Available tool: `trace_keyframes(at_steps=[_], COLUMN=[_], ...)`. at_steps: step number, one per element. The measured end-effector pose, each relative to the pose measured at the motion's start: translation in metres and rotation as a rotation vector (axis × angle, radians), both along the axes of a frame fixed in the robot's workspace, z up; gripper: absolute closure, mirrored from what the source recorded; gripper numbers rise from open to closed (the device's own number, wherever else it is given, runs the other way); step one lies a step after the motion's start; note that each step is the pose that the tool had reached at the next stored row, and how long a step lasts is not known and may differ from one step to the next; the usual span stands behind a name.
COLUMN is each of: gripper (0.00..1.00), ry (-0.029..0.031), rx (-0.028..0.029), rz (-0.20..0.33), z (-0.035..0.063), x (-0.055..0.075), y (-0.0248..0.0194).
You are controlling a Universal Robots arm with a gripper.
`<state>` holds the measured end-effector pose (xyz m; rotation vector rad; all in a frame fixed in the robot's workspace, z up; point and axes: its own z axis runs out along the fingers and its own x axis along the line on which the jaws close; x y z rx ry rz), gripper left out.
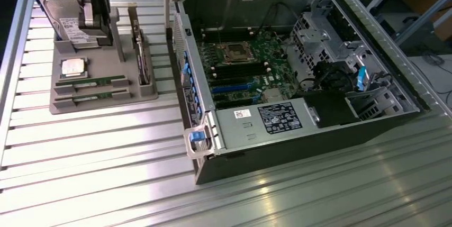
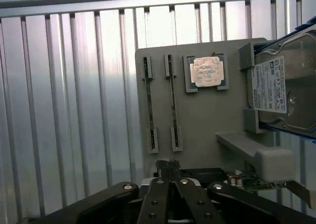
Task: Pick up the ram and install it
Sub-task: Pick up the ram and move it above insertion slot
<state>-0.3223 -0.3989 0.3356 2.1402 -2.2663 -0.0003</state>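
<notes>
- Tool (image 2: 169,167): fingers pressed together, nothing held, above the grey tray (image 1: 99,107).
- Ram sticks (image 2: 149,105): two, green, side by side in tray slots beside the CPU (image 2: 206,72).
- Hard drive (image 2: 284,86): white label, print unreadable.
- Computer case (image 1: 297,147): open on the counter (image 1: 106,174).

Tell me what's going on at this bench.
A robot arm's gripper, shut and holding nothing, hangs above a grey parts tray beside an open computer case. The ram stick and its twin both lie in their tray slots near the CPU and hard drive; neither has been picked up.
</notes>
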Motion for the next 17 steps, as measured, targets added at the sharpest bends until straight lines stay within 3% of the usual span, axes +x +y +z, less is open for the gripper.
trace_keyframes(at_steps=[8,12,15,17], gripper=[0.89,0.64,0.64,0.64], ry=[-0.0002,-0.0001,-0.0002,-0.0002], rx=[0.0001,0.0001,0.0001,0.0001], rz=[0.008,0.008,0.008,0.008], z=[-0.0002,-0.0001,-0.0002,-0.0004], x=[-0.0001,0.0000,-0.0003,-0.0088], y=[0.0000,-0.0002,-0.0003,-0.0003])
